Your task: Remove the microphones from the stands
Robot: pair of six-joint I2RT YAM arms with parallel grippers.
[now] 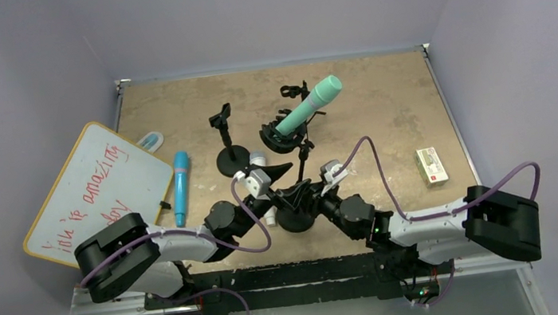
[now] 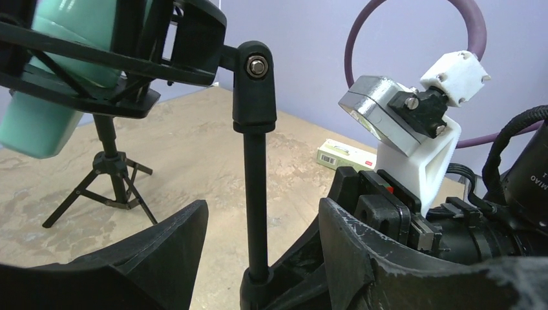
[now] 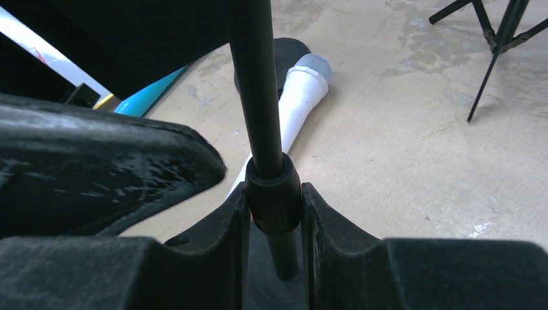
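The teal microphone [image 1: 308, 106] sits tilted in the black clip at the top of the stand [image 1: 297, 218], which has a round base and a thin pole. In the left wrist view the microphone [image 2: 45, 77] is at the upper left in its clip. My left gripper [image 2: 262, 213] is open, with its fingers on either side of the pole [image 2: 256, 187] and not touching it. My right gripper [image 3: 274, 194] is shut on the collar [image 3: 273, 187] low on the stand's pole. In the top view both grippers, left [image 1: 283, 183] and right [image 1: 309, 194], meet at the stand's foot.
A white microphone [image 3: 298, 97] lies on the table to the left of the pole. A second stand [image 1: 228, 151], a small tripod [image 2: 106, 181], a blue microphone [image 1: 181, 187] and a whiteboard [image 1: 95, 192] are to the left and behind. A green-white box [image 1: 431, 165] lies at the right.
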